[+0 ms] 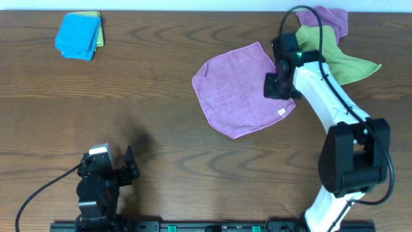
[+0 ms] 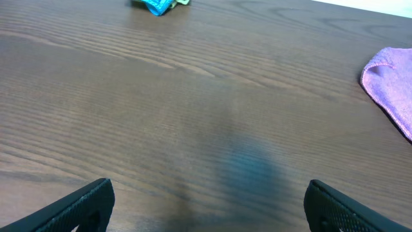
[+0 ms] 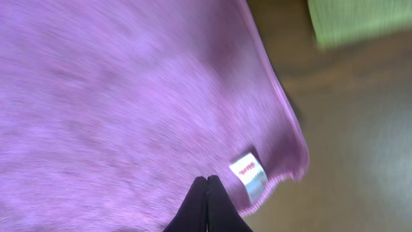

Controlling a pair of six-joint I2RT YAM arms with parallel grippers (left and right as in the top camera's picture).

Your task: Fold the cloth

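Obs. Square lilac microfibre cloth [image 1: 241,90] lies spread in 1 layer on the dark wood-grain surface [image 1: 161,116], right of centre in the overhead view, turned so its corners point off-axis. Small white tag [image 3: 248,174] sits at its lower-right corner. No fold is made yet.

Right end effector [image 3: 207,193]: fingers pressed together with nothing visible between them, over the cloth just inside the tag corner. Whether the tips touch the fabric I cannot tell, as the wrist view is blurred. Left end effector [image 2: 206,216]: fingers wide apart and empty, at the lower left of the overhead view, well apart from the cloth.

Neighbours: crumpled lime-green cloth [image 1: 335,55] and a second purple cloth [image 1: 325,18] at upper right. Blue folded cloth [image 1: 77,35] at upper left.

Handling (judgement): light, limp, not fragile. The nap likely drags on the wood, so a push would bunch it rather than slide it. Best hold is a pinch on the hemmed edge at a corner, and the tag corner is nearest. Lifting 1 corner lets the sheet droop diagonally; 2 adjacent corners, 1 per arm, would keep the edge straight. The right fingers must part first.
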